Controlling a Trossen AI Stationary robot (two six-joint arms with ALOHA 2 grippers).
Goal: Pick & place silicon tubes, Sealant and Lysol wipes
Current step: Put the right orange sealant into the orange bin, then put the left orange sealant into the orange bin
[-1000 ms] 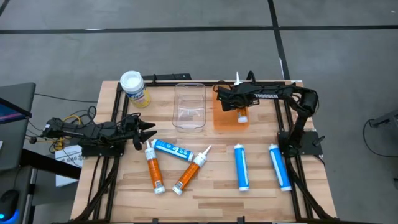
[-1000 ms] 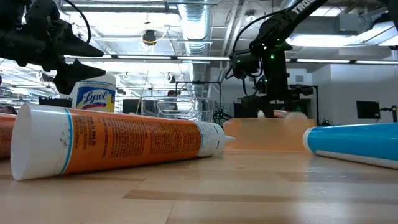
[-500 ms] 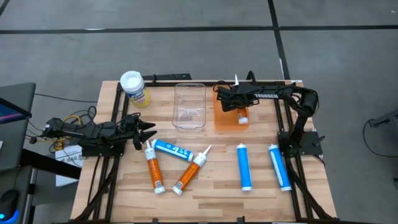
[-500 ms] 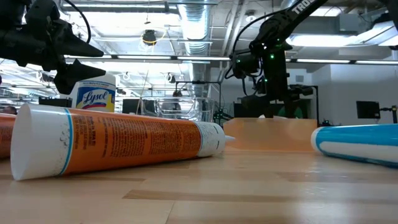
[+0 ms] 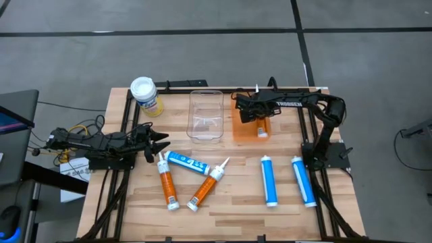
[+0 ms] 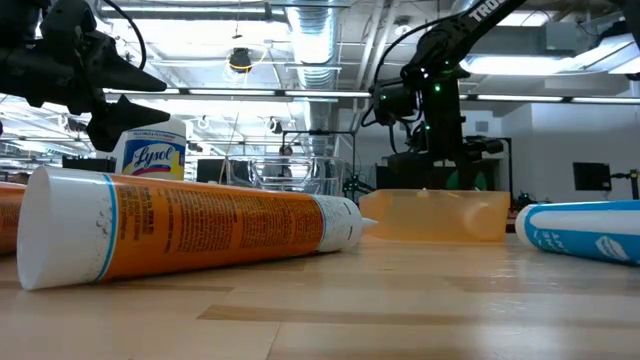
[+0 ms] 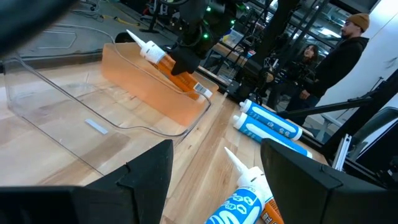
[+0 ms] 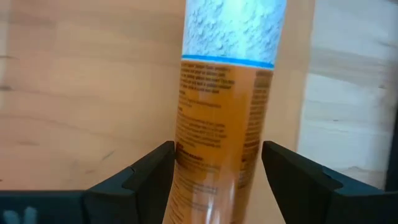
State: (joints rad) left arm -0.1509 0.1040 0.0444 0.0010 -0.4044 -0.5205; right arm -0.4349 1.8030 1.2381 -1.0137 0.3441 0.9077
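Left claw (image 5: 160, 143): spread wide, gripping nothing, hovering at the desk (image 5: 236, 202) left edge, arm stretched flat; nearest an orange tube (image 5: 166, 182). Lysol wipes (image 5: 145, 96): upright at the far left corner, white lid, yellow label. Clear bin (image 5: 206, 115): just beside the orange bin (image 5: 239, 128). Right claw (image 5: 259, 116): clenched on an orange sealant tube (image 7: 166, 61), tilted nozzle-up over the orange bin, arm folded back across the far edge. Two blue tubes (image 5: 269, 181) flat on the right, side by side.
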